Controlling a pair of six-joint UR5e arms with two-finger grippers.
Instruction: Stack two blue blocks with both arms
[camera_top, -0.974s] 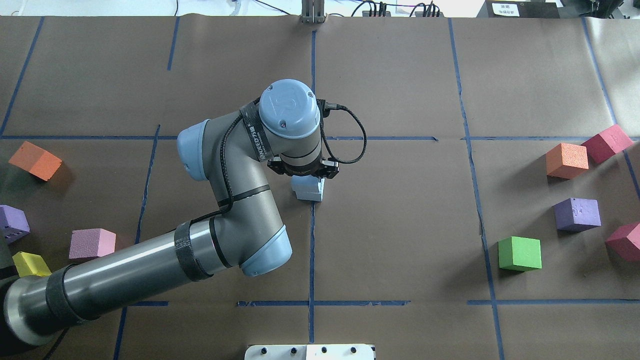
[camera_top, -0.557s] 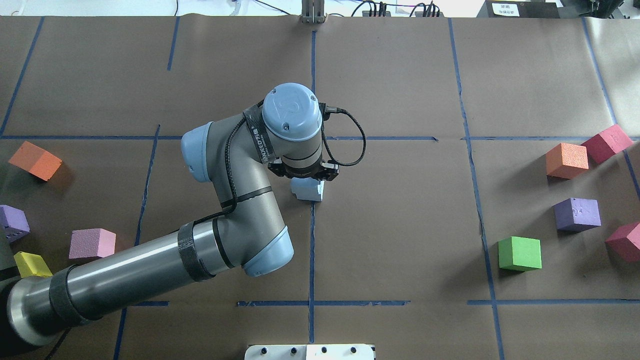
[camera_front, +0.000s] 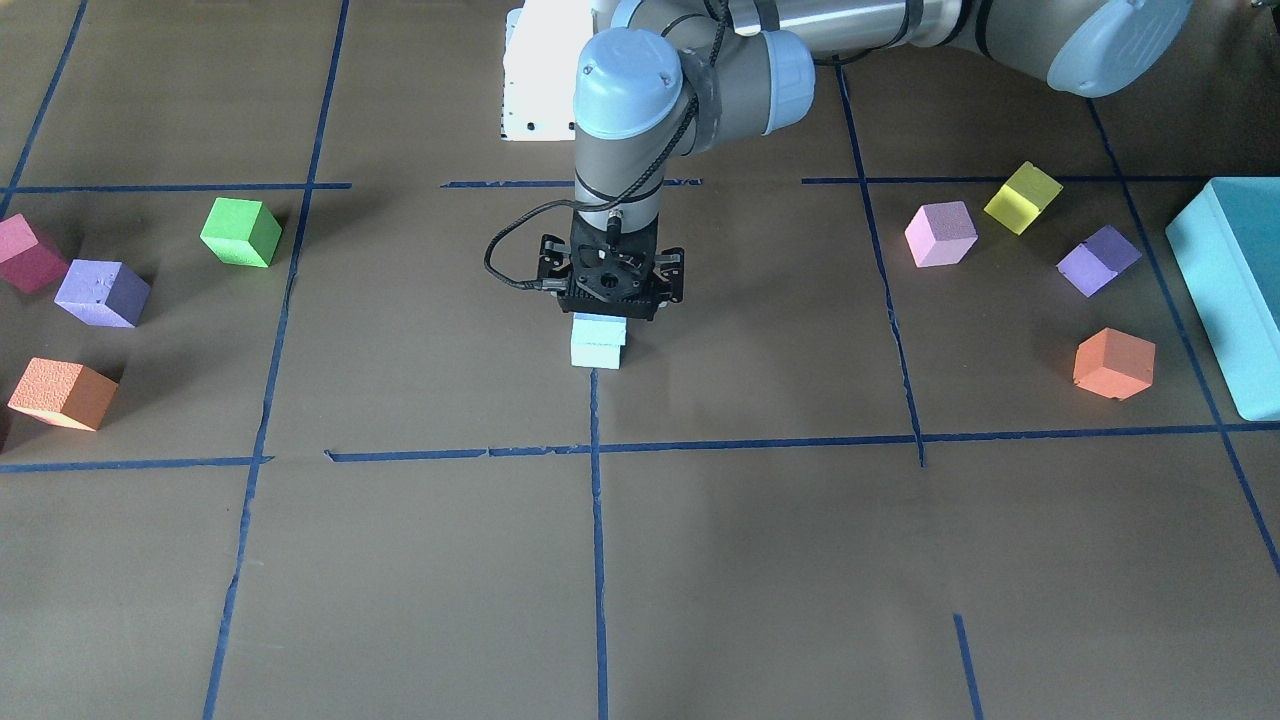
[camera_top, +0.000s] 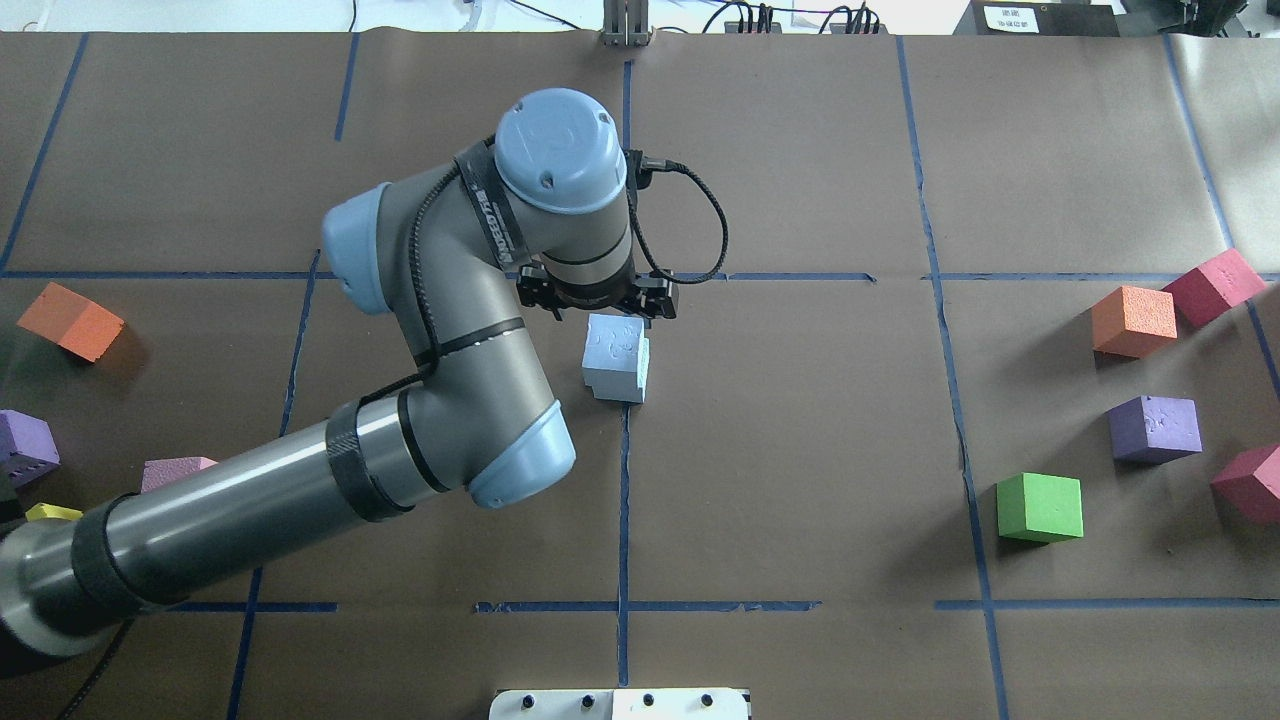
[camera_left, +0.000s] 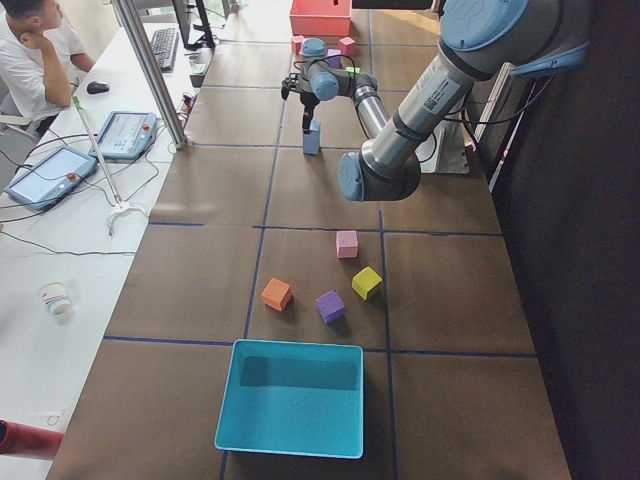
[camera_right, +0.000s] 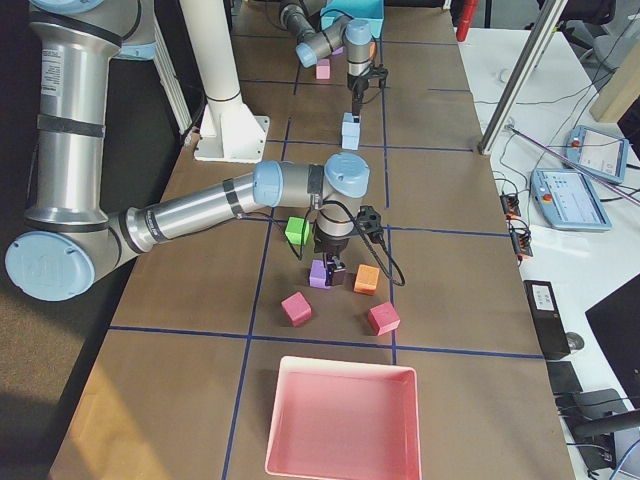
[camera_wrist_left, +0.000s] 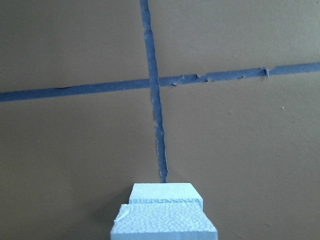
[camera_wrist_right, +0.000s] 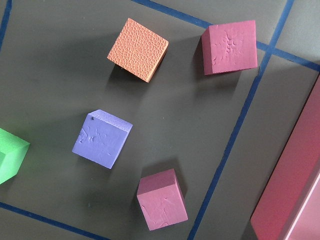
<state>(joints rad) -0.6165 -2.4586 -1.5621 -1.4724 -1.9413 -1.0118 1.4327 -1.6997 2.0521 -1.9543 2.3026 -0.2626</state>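
The two blue blocks stand stacked at the table's middle, on a tape line. The sky-blue block (camera_top: 613, 343) sits a little askew on the aqua-tinted block (camera_front: 597, 354). The stack also shows in the left wrist view (camera_wrist_left: 164, 225), at the bottom edge. My left gripper (camera_front: 610, 300) hangs just above the stack, off the blocks and holding nothing; its jaws look open. My right gripper (camera_right: 333, 268) shows only in the exterior right view, over a purple cube (camera_right: 320, 272). I cannot tell whether it is open or shut.
On the robot's right lie green (camera_top: 1040, 507), purple (camera_top: 1155, 428), orange (camera_top: 1134, 321) and maroon (camera_top: 1214, 286) cubes and a pink tray (camera_right: 340, 415). On its left lie orange (camera_top: 70, 320), pink (camera_front: 940, 233), yellow (camera_front: 1022, 197) and purple (camera_front: 1098, 260) cubes and a teal box (camera_front: 1225, 290).
My left arm has lifted and drawn back from the stack. The top blue block, earlier under the gripper, now shows whole and stays on the lower one.
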